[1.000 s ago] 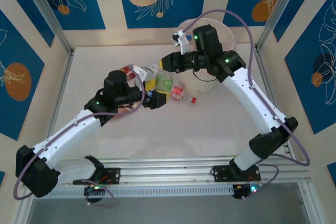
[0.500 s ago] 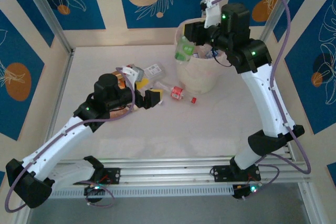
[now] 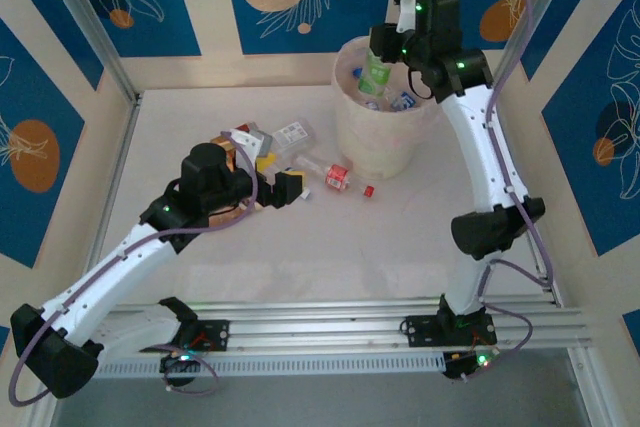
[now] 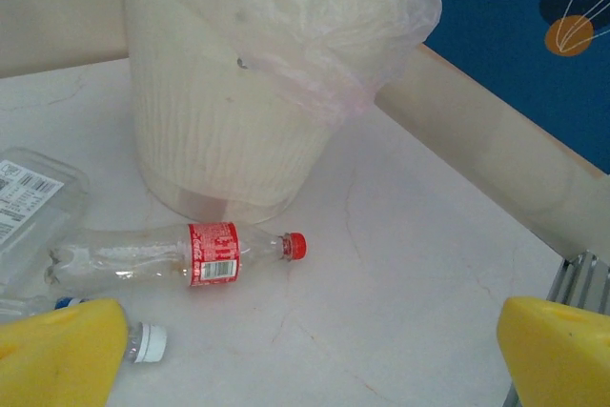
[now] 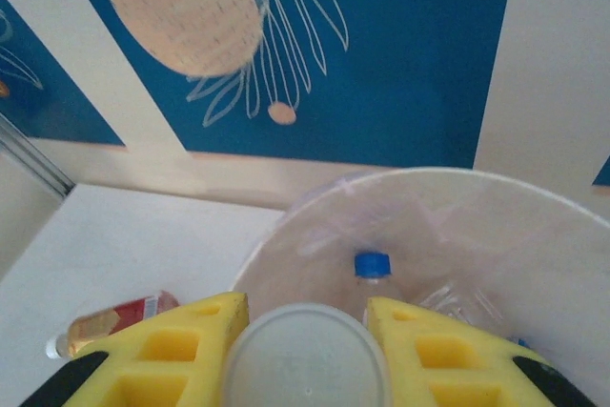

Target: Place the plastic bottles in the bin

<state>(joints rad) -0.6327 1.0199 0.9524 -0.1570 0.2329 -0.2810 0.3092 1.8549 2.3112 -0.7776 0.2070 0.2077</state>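
The right gripper (image 5: 305, 316) pinches a clear green-labelled plastic bottle (image 3: 376, 74) directly over the round white bag-lined bin (image 3: 385, 152), which holds several bottles. The left gripper (image 4: 310, 331), spread wide, faces a red-labelled clear bottle (image 4: 191, 254); a few remain.

Overhead, two wrist close-ups; shared bin (image 4: 229, 131)

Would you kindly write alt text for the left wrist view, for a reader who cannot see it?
A clear bottle with a red label and red cap lies on its side on the white table, in front of the bag-lined white bin. The left gripper is wide open and holds nothing, its yellow fingers in the bottom corners.
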